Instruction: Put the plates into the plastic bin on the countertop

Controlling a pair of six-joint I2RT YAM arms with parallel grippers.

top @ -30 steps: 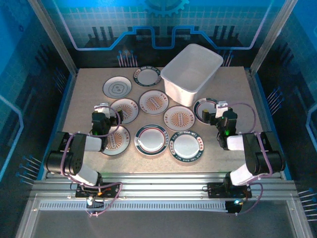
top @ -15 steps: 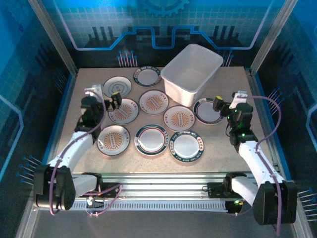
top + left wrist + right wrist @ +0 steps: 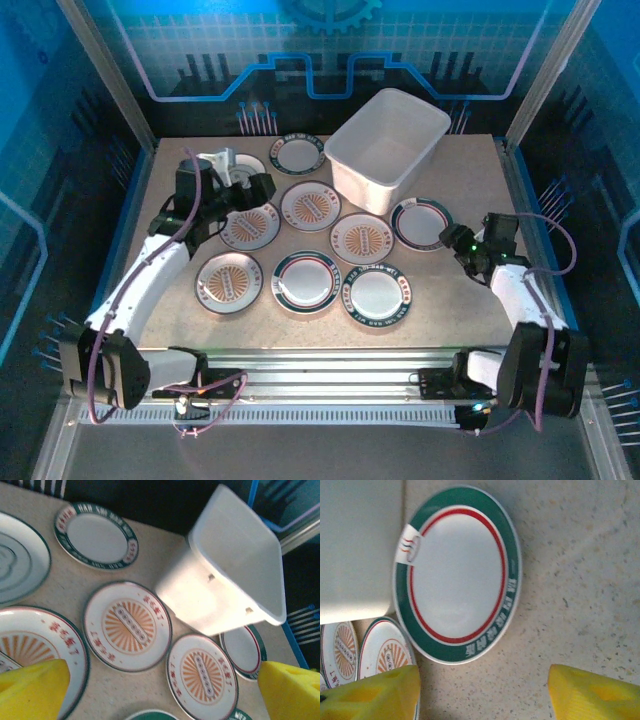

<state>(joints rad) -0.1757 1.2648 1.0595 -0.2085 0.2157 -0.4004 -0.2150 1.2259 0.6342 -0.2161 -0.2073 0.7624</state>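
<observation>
Since one second ago: raised and shifted the left gripper over the plates and moved the right one a little at the same height. Observe left fingers (image 3: 30, 687) spread to the full, holding nothing, hovering above the sunburst plates (image 3: 127, 625) at the far left. Observe right fingers (image 3: 370, 695) apart, empty, just short of the green-rimmed plate (image 3: 457, 575) lying beside the plastic bin (image 3: 370, 180). Find every plate flat on the surface, none in the bin. Read as approach made, first grasps pending. Expect thin, low rims: pinch at the edge.
</observation>
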